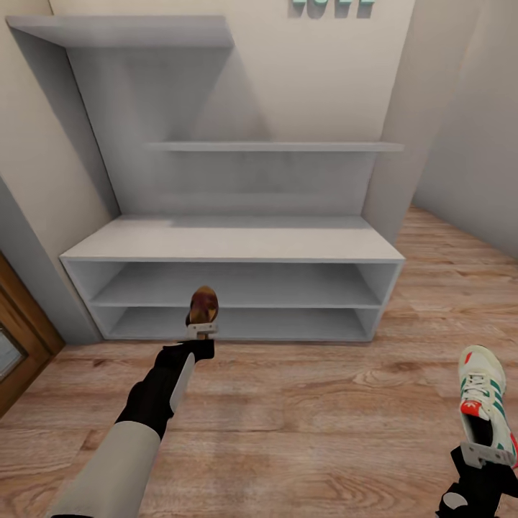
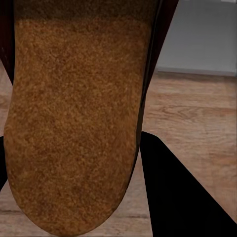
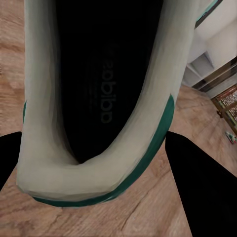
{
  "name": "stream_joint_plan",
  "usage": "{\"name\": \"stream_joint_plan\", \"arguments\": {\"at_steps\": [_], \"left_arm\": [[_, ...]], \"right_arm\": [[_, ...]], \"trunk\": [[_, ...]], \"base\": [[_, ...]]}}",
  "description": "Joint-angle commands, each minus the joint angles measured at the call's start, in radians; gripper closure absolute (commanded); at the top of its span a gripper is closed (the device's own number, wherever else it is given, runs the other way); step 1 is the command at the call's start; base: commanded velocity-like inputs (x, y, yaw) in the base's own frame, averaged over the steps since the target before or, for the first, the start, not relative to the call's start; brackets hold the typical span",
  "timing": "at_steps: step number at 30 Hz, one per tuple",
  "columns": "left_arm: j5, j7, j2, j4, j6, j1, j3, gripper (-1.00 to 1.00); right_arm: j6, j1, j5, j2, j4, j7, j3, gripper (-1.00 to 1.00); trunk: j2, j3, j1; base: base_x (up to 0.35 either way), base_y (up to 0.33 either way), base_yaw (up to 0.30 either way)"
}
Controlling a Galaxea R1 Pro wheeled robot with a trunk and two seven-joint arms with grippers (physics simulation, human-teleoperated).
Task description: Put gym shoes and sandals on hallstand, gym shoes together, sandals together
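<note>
Two shoes held: one per gripper, both off the floor.
Head view, left gripper (image 1: pixel 202 329): clamped on a brown sandal (image 1: pixel 203 306), which points up and forward in front of the rack's open shelves.
Head view, right gripper (image 1: pixel 480 455): gripping the heel end of a white gym shoe (image 1: pixel 483 399) with green stripes and red patches, toe pointing away, held over the floor (image 1: pixel 309 417) near the frame's right edge.
Head view, rack (image 1: pixel 234 248): pale grey-white, its top and two open shelves bare, a floating shelf above on the back panel, standing against the wall.
Left wrist view, sandal (image 2: pixel 74 123): its grainy tan sole is close to the camera, between dark fingers (image 2: pixel 182 197); plank floor and a grey rack edge lie behind.
Right wrist view, gym shoe (image 3: pixel 94 98): the dark inside with a printed insole faces the camera, a green band round the white heel rim; the fingers (image 3: pixel 202 182) flank it, above the floor.
</note>
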Motion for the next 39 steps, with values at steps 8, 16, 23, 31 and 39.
{"name": "stream_joint_plan", "arguments": {"at_steps": [8, 16, 23, 31, 39], "left_arm": [[-0.002, 0.000, -0.001, -0.001, 0.006, 0.000, 0.003, 1.00], [0.027, -0.034, -0.001, 0.000, 0.006, 0.000, 0.005, 1.00], [0.105, -0.077, -0.001, 0.000, 0.006, 0.000, 0.001, 1.00], [0.117, -0.083, 0.000, 0.006, 0.007, 0.000, 0.006, 1.00], [0.117, -0.084, 0.001, 0.008, 0.007, 0.000, 0.008, 1.00]], "right_arm": [[0.000, -0.001, 0.002, 0.000, 0.001, -0.006, 0.005, 1.00], [0.000, -0.001, 0.002, 0.000, 0.001, -0.006, 0.005, 1.00], [0.000, -0.001, 0.002, 0.000, 0.001, -0.006, 0.005, 1.00], [0.000, -0.001, 0.002, 0.000, 0.001, -0.006, 0.005, 1.00], [0.000, -0.001, 0.002, 0.000, 0.001, -0.006, 0.005, 1.00]], "trunk": [[0.000, -0.001, 0.000], [0.000, -0.001, 0.000], [0.000, -0.001, 0.000], [0.000, -0.001, 0.000], [0.000, -0.001, 0.000]], "base": [[0.085, 0.000, 0.000], [0.113, 0.000, 0.000], [0.028, 0.000, 0.000], [0.003, 0.000, 0.000], [0.134, 0.000, 0.000]]}}
